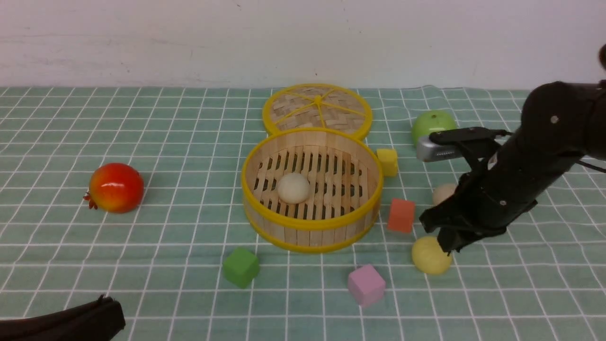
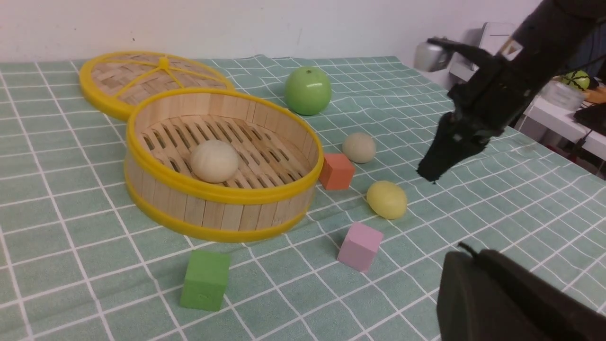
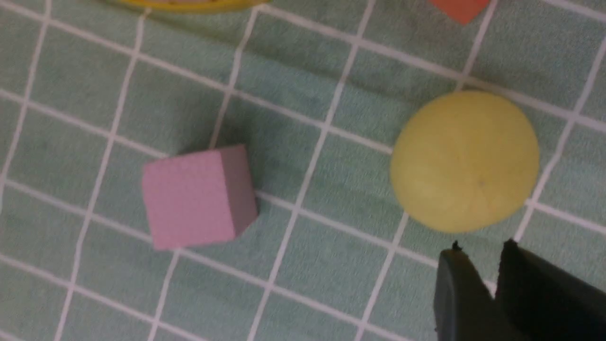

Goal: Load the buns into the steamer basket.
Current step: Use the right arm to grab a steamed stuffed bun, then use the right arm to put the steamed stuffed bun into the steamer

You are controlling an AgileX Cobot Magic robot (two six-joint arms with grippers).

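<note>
Right gripper [image 1: 446, 245] poised over the cloth, fingers [image 3: 457, 284] drawn together with only a slit between them and nothing held. The pale yellow bun [image 1: 431, 255] rests on the checked tablecloth [image 1: 142, 265] just ahead of the fingertips, close to them but outside the slit. A beige bun [image 1: 444, 193] lies behind the fingers, partly hidden by the arm. A third bun [image 1: 293, 188] already sits on the slatted floor of the steamer basket [image 1: 307, 237], well off to the fingers' inner side. A pink cube [image 1: 365, 284] and an orange cube [image 1: 401, 215] stand between the fingers and the basket.

The yellow bun looks smooth, matte and light, and being round it would probably roll at a glancing touch. Whether it gives under pressure cannot be told. The fingers would have to part wider than the bun, descend astride it, and close across its widest girth through the centre; an off-centre pinch would likely squirt it away.

The left gripper [image 2: 502, 293] is shut, idle above the table.
</note>
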